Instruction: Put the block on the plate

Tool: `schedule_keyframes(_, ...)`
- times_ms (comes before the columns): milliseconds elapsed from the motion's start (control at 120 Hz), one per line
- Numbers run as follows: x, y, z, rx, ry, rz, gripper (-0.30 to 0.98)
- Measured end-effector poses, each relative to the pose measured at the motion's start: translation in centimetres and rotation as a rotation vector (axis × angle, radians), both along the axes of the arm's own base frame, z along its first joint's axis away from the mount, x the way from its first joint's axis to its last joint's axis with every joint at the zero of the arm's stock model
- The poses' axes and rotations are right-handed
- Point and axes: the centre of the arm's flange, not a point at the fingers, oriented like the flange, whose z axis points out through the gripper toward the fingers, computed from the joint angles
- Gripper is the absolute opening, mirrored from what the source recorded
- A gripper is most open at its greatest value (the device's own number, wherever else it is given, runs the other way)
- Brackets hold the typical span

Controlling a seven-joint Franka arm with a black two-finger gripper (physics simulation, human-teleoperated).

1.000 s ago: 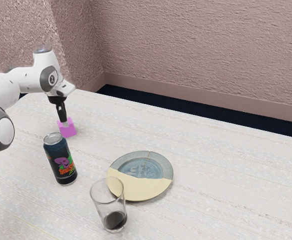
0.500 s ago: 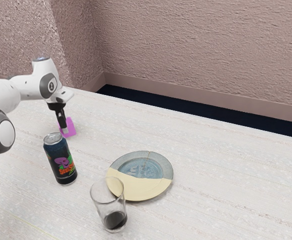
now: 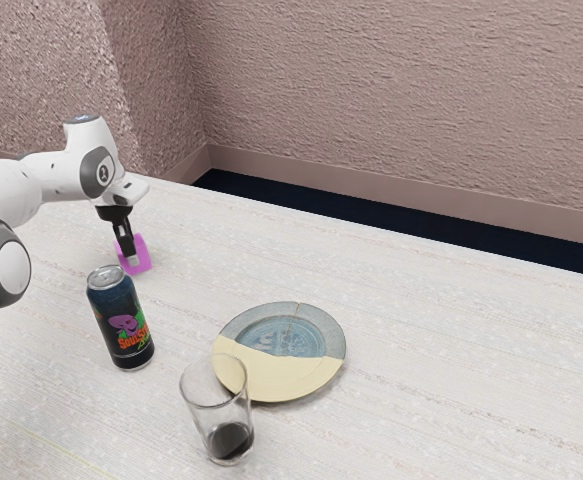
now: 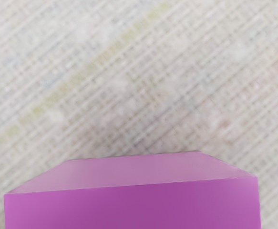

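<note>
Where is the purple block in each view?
Exterior view: the block is toward the exterior view's left, at the claw, beyond the can.
Wrist view: the block, large and close, just under the claw.
Shared landmark: the pale, streaked tabletop.

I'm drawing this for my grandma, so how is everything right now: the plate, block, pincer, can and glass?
plate: lying flat, face up
block: right at the pincer, not on the plate
pincer: down at the block; open or shut, I can't tell
can: standing up
glass: standing up, a little dark stuff at the bottom
</note>
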Motion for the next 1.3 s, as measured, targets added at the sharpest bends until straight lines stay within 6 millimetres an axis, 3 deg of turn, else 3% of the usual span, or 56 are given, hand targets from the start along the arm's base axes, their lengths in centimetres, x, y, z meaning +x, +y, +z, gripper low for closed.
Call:
schedule_keyframes(358,-0.2,-0.5,1.9,0.018,-0.002,-0.001,0.41)
schedule_keyframes(492,0.0,-2.1,3.6,0.024,-0.01,-0.017,0.41)
schedule_keyframes(942,1.0,-11.2,5.8,0.036,0.015,-0.097,0.39)
schedule_keyframes(1300,-0.1,-17.6,7.0,0.053,0.007,-0.113,0.38)
